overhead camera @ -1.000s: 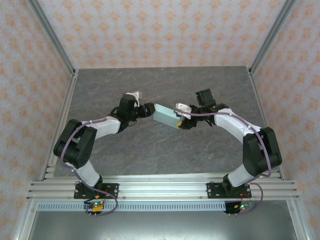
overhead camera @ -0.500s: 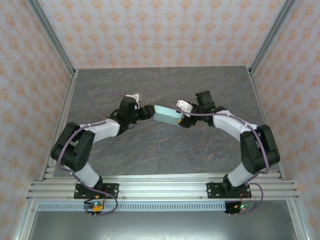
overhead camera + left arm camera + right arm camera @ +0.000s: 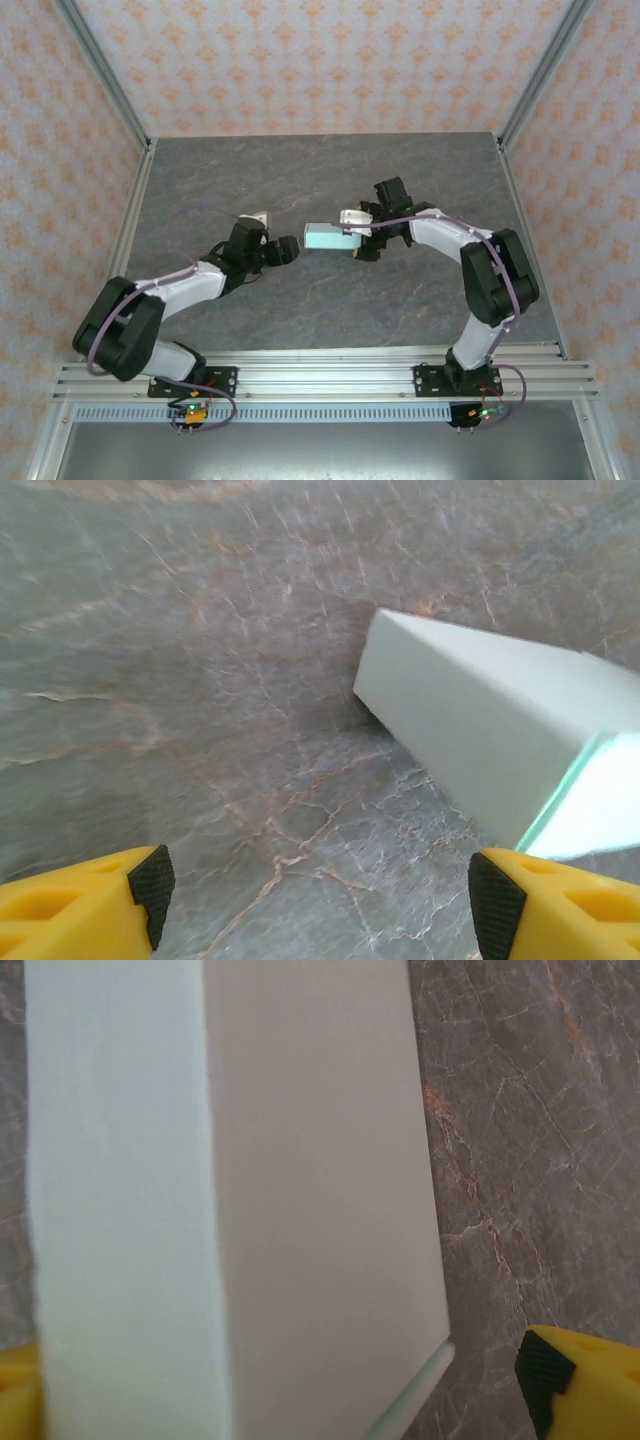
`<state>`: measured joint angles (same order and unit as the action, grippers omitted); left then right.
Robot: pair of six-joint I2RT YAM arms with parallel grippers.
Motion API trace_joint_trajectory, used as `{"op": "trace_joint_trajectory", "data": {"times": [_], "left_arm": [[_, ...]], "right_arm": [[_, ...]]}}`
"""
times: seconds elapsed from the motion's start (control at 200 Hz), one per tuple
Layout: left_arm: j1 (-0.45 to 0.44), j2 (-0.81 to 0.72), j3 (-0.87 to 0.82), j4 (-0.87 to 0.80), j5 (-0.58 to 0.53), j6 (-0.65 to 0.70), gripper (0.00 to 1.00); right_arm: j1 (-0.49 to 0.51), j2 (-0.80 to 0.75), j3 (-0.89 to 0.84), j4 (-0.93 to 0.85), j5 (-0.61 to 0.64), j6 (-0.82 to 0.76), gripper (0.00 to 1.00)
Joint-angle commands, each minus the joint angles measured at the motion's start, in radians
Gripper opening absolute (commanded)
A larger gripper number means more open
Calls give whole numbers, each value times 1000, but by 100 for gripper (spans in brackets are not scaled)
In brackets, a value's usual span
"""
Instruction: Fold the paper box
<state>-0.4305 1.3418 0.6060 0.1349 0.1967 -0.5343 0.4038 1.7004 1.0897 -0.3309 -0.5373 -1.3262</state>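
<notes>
Left edge: a silver aluminium rail (image 3: pixel 128 240) borders the grey marbled stone-look counter (image 3: pixel 300 180) at 9 o'clock, with patterned wall behind it.
Left claw (image 3: pixel 290 250): it is open. In the left wrist view its yellow fingers with black pads (image 3: pixel 152 880) stand wide apart, with only bare counter between them.
Gap: a narrow strip of counter separates the left claw from the box, which lies at 3 o'clock of it.
Box: the pale mint-green paper box (image 3: pixel 328 237), folded into a closed rectangular block, sits near the counter's centre. Its long edges are crisp and its near lower corner meets the counter.
Right claw (image 3: pixel 357 243): it is at 3 o'clock of the box, open and straddling the box's end. In the right wrist view a sliver of counter shows between the card edge and the right pad (image 3: pixel 540 1375).
Open room: there is broad bare counter at 12 o'clock and 6 o'clock of the box.
</notes>
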Motion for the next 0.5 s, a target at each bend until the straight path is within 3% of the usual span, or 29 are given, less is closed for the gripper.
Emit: {"op": "trace_joint_trajectory", "data": {"times": [0.0,0.07,0.12,0.225,0.315,0.38,0.44,0.496], "left_arm": [[-1,-132,29,-107,-160,89,84],[-2,-203,41,-148,-239,151,87],[-2,-248,45,-154,-289,213,99],[-1,-308,70,-168,-432,306,100],[-2,-313,149,-259,-514,345,100],[-1,-299,222,-330,-575,368,100],[-5,-303,263,-361,-583,432,100],[-12,-333,257,-340,-545,518,100]], "right_arm": [[35,-140,-7,-248,-37,-76,99],[44,-245,-61,-267,-101,-11,99],[44,-331,-106,-224,-145,37,99],[42,-471,-123,-113,-139,200,99],[40,-575,-130,71,-43,394,99],[40,-646,-164,311,126,662,99],[41,-699,-178,438,282,890,99],[41,-743,-180,477,374,986,99]]}}
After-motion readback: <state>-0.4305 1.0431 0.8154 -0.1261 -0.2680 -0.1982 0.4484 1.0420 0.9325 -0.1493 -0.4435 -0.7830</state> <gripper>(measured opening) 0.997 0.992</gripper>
